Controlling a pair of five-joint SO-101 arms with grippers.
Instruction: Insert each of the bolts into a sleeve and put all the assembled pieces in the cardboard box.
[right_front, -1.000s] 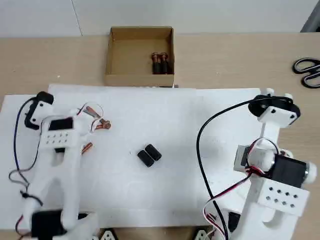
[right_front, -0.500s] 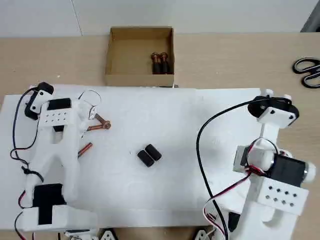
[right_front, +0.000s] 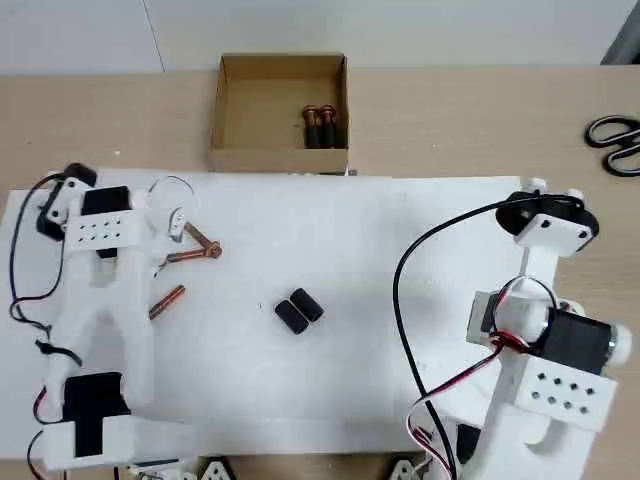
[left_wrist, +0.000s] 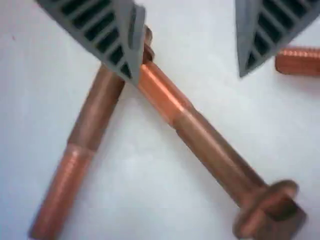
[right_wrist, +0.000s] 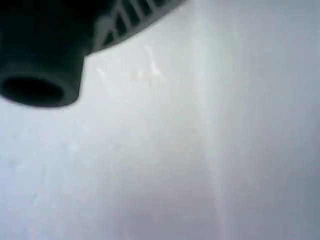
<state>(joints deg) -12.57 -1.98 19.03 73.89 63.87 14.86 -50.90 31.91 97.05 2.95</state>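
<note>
The left gripper (left_wrist: 187, 70) hangs with its grey ribbed fingers (left_wrist: 107, 35) spread wide and holding nothing, directly over two copper-coloured metal bolts lying on the white sheet (right_front: 400, 220). The flange-headed bolt (left_wrist: 210, 145) runs under one fingertip, and the second bolt (left_wrist: 82, 150) meets it there at an angle. A third copper bolt (right_front: 167, 301) lies near them, closer to the sheet's front edge; all three sit toward its left edge. Two short black cylindrical sleeves (right_front: 298, 311) lie side by side, touching, near the sheet's middle. The open brown cardboard box (right_front: 235, 150) stands on the wooden bench (right_front: 450, 110) just beyond the sheet's far edge, with assembled pieces (right_front: 320, 126) by its right wall. The right gripper (right_front: 548, 212) sits at the sheet's right edge; whether it is spread or closed cannot be told. Black-handled scissors (right_front: 612, 143) lie at the bench's right edge.
</note>
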